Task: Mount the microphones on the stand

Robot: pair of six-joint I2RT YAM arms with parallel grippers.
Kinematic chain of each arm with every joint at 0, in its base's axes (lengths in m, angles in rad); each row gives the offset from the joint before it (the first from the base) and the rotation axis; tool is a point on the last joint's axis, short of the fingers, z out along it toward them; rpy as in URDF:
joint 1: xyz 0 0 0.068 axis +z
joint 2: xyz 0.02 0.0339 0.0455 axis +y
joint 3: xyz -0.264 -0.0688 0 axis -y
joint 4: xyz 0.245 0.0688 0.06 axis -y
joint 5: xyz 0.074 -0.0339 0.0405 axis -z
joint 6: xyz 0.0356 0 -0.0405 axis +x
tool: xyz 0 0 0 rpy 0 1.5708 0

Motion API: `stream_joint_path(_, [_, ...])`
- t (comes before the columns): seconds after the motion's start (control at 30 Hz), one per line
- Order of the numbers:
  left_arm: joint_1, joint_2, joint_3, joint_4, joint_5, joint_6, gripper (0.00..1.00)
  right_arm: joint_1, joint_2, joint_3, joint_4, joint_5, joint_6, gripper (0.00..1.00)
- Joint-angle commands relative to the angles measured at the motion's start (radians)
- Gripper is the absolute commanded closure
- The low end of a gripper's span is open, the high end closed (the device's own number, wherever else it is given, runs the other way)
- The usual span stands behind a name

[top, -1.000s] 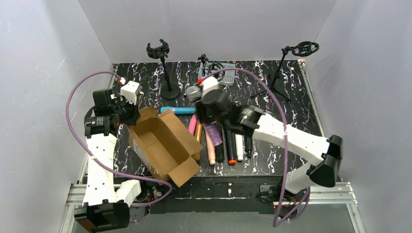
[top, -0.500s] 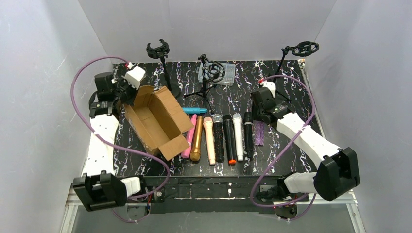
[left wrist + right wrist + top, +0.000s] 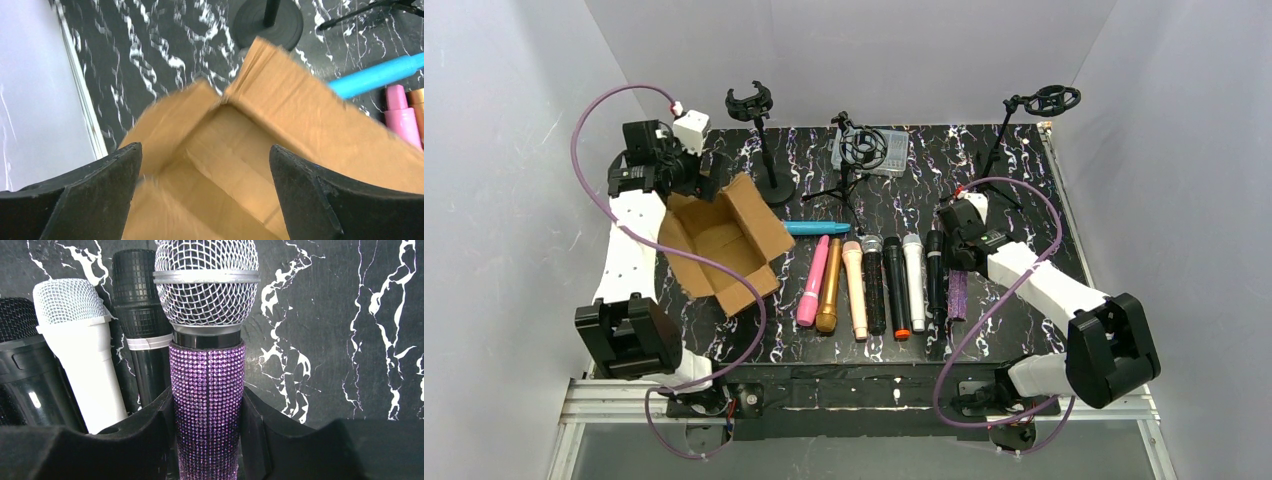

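Observation:
Several microphones lie in a row on the black marbled table: pink (image 3: 812, 283), gold (image 3: 829, 287), peach (image 3: 855, 292), two black, white (image 3: 914, 282) and another black. A teal-blue microphone (image 3: 814, 227) lies crosswise behind them. At the row's right end, my right gripper (image 3: 954, 256) is shut on the purple glitter microphone (image 3: 206, 385), silver grille pointing away. Three stands rise at the back: a round-base stand (image 3: 766, 150), a middle tripod (image 3: 856, 152) and a right tripod (image 3: 1014, 130). My left gripper (image 3: 205, 150) hangs open over the cardboard box (image 3: 719, 245).
The open cardboard box (image 3: 280, 115) lies on the table's left side, beside the pink microphone (image 3: 402, 112) and teal-blue microphone (image 3: 380, 75). A clear plastic case (image 3: 884, 150) sits at the back behind the middle tripod. White walls close in the table on three sides.
The left gripper has opened and let go of the box, which has shifted left. The right gripper carried the purple glitter microphone from the middle to the row's right end.

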Motion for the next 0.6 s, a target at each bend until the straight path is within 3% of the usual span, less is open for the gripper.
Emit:
stream_joint_path(0.0, [0.000, -0.088, 0.055, -0.341, -0.161, -0.192, 0.02, -0.016, -0.003, -0.014, 0.084, -0.003, 0.008, 0.99])
stream_joint_path(0.2, [0.001, -0.318, -0.107, -0.430, -0.309, -0.254, 0.02, -0.035, 0.020, -0.035, 0.113, -0.035, -0.006, 0.98])
stream_joint_path(0.37, [0.001, -0.343, -0.192, -0.484, -0.348, -0.266, 0.02, -0.048, 0.056, -0.049, 0.144, -0.070, -0.011, 0.95])
stream_joint_path(0.57, [0.005, -0.324, -0.276, -0.421, -0.350, -0.276, 0.05, -0.056, 0.081, -0.065, 0.172, -0.111, -0.026, 0.88])
